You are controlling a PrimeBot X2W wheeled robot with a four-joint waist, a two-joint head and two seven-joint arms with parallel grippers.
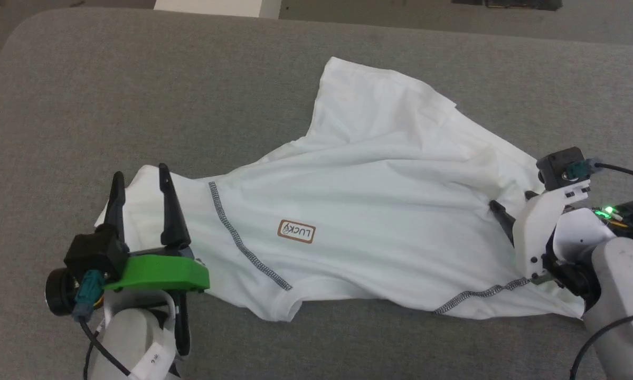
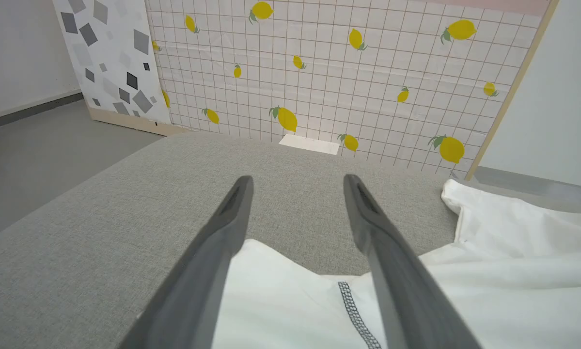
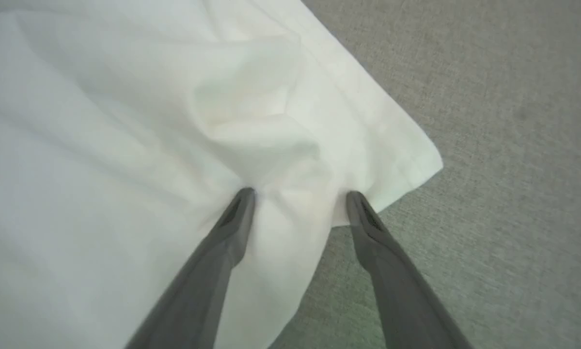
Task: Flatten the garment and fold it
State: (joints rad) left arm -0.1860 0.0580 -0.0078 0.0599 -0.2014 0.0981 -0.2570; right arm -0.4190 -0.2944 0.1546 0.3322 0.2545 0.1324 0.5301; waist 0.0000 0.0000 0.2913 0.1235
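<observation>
Sprawling garment (image 1: 379, 211), right edge apparently bunched

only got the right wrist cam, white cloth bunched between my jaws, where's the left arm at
Observer: The left jaws stand open over the opposite end of the garment, above the part past a dark stitched seam.
Operator: is the shirt flat yet
Observer: No. The head view shows creases across the middle, and one section lies skewed toward the far side of the grey surface.
Operator: which side is up
Observer: The tan LUCKY patch faces up, close to that seam.
</observation>
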